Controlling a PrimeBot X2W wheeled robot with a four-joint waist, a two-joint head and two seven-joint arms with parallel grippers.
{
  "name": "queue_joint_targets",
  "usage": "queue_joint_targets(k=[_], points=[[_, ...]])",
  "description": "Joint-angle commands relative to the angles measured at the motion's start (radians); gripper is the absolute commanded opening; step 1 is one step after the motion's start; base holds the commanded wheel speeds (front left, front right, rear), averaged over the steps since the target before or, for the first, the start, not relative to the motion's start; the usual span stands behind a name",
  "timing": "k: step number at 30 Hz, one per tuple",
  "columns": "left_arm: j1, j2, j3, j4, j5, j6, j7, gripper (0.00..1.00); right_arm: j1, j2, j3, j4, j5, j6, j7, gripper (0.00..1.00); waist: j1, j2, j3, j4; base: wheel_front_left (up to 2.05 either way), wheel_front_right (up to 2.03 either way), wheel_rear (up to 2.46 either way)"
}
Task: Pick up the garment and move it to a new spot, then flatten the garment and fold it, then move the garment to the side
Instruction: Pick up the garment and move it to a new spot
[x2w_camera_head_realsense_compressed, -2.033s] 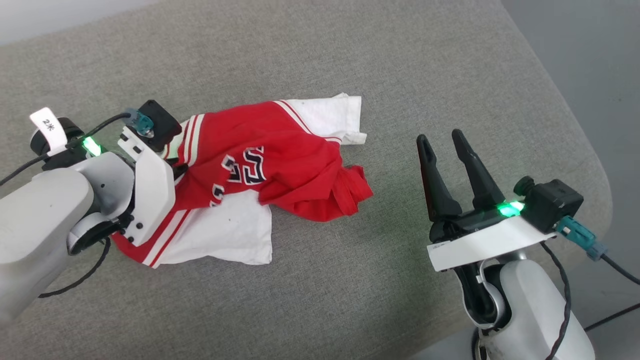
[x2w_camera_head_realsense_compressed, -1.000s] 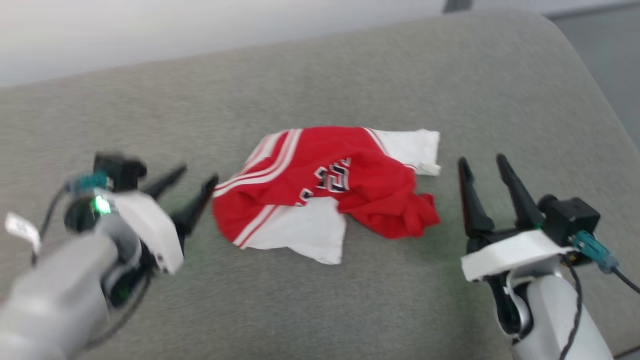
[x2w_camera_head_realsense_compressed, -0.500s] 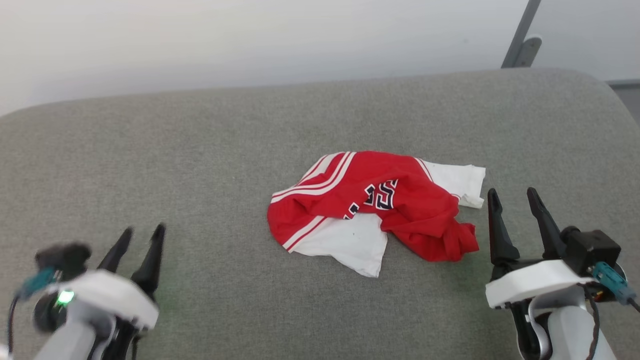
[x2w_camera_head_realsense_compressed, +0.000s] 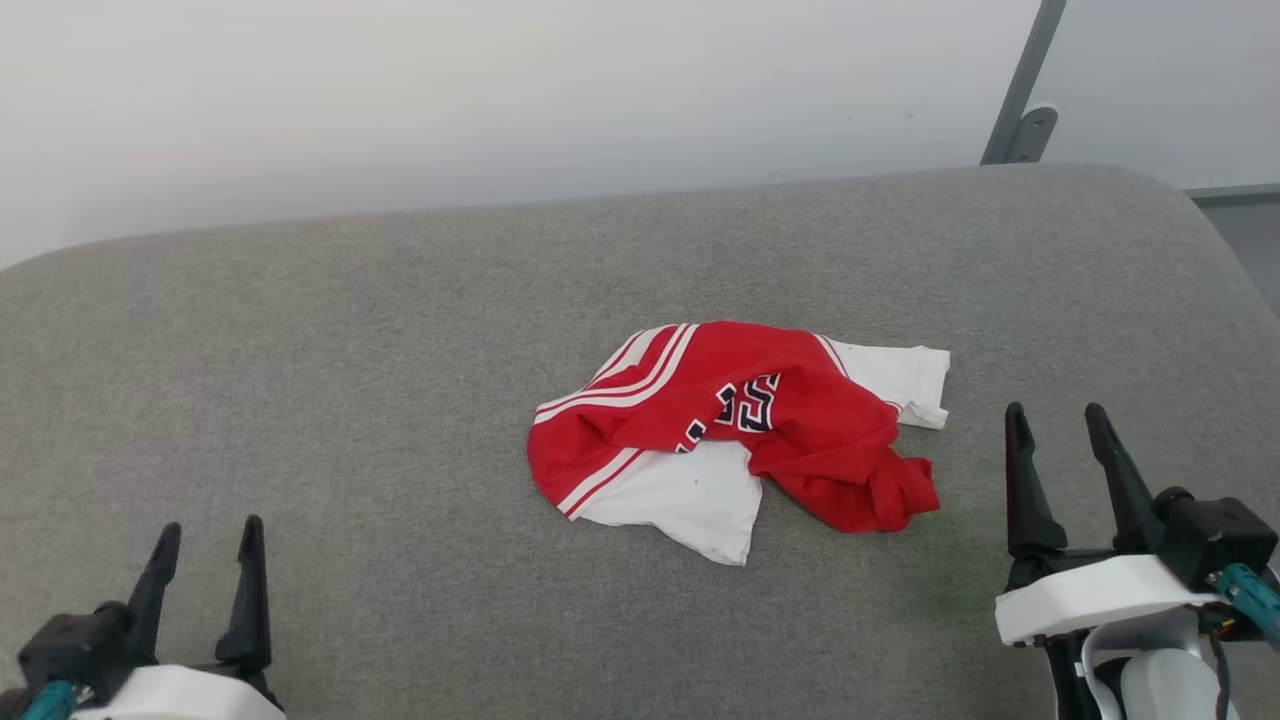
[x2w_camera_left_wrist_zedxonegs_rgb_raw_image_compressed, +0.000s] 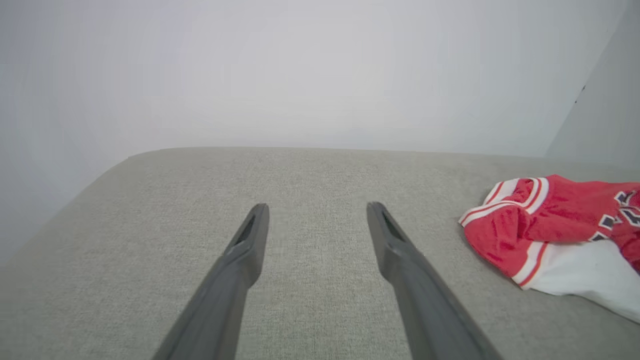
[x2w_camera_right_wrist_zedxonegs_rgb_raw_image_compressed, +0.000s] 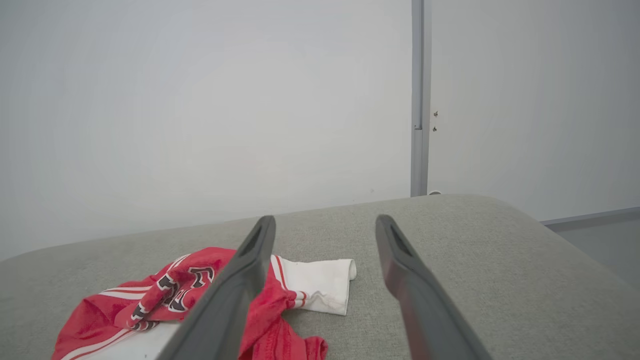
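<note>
The garment (x2w_camera_head_realsense_compressed: 740, 430), a red jersey T-shirt with white sleeves, striped trim and dark numerals, lies crumpled near the middle of the grey cushioned surface (x2w_camera_head_realsense_compressed: 400, 360). My left gripper (x2w_camera_head_realsense_compressed: 208, 532) stands open at the lower left, well apart from the cloth. My right gripper (x2w_camera_head_realsense_compressed: 1058, 412) stands open at the lower right, just right of the garment's red bunched edge. The left wrist view has the garment (x2w_camera_left_wrist_zedxonegs_rgb_raw_image_compressed: 555, 225) at its right, beyond the open gripper (x2w_camera_left_wrist_zedxonegs_rgb_raw_image_compressed: 317, 209). From the right wrist, the garment (x2w_camera_right_wrist_zedxonegs_rgb_raw_image_compressed: 200, 295) lies to the left of the open gripper (x2w_camera_right_wrist_zedxonegs_rgb_raw_image_compressed: 325, 222).
A pale wall (x2w_camera_head_realsense_compressed: 500, 90) rises behind the surface's far edge. A grey metal post (x2w_camera_head_realsense_compressed: 1020, 90) stands at the back right. The surface rounds off at its right corner (x2w_camera_head_realsense_compressed: 1215, 260), with grey floor (x2w_camera_head_realsense_compressed: 1250, 230) beyond.
My left gripper has let go of the garment and drawn back to the lower left. The head camera has tilted up, so the wall now shows. The garment lies crumpled as before.
</note>
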Motion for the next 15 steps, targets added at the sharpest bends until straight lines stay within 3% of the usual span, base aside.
queue_joint_targets(k=[1,8,15], points=[[0.016,-0.011,0.02,-0.022,0.03,-0.008,-0.005,1.0,0.01,0.0,-0.003,-0.012,0.006,0.0,-0.005,1.0,0.0,-0.0001,-0.003,-0.003,0.0,0.0,0.0],[0.052,-0.07,0.071,-0.069,0.123,-0.042,-0.005,1.0,0.02,0.0,-0.001,-0.033,0.007,0.0,-0.005,1.0,0.0,-0.0001,-0.009,-0.012,0.0,0.0,0.0],[0.048,-0.103,0.091,-0.051,0.139,-0.058,-0.005,1.0,0.024,0.0,0.003,-0.023,0.013,0.0,-0.005,1.0,0.0,-0.0001,-0.012,-0.013,0.0,0.0,0.0]])
